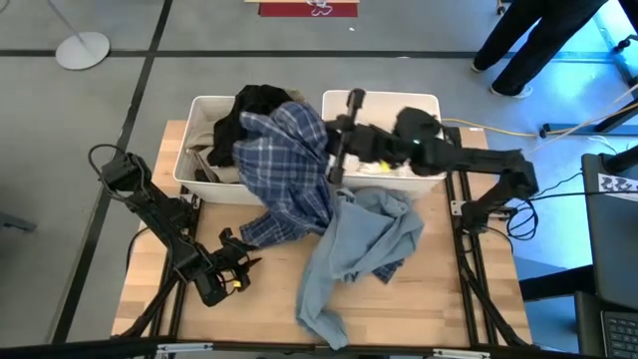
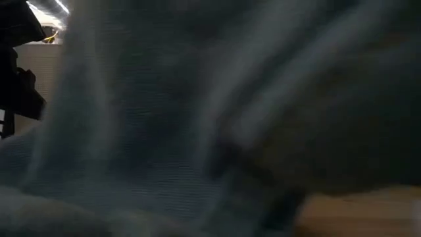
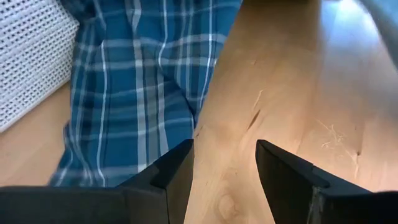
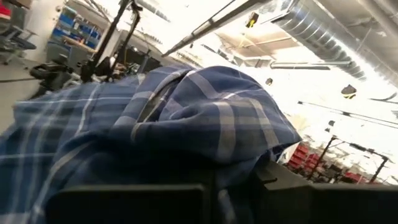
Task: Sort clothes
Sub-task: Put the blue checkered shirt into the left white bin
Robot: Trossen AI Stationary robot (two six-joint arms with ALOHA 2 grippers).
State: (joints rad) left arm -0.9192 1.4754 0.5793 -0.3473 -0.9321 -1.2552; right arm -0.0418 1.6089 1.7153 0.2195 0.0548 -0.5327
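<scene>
Right claw [image 1: 337, 150] lifting the blue plaid shirt [image 1: 289, 170]
It is clamped on the shirt between the 2 white bins [image 1: 199, 165]; left claw [image 1: 237, 267] gapes, holding nothing, over the bench [image 1: 439, 299] near the shirt's hem

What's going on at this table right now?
The robot is sorting clothes. The right gripper is shut on the plaid shirt, holding it up between the two bins; its tail trails onto the table. The left gripper waits open, low near the front. A denim garment lies spread on the table.
</scene>
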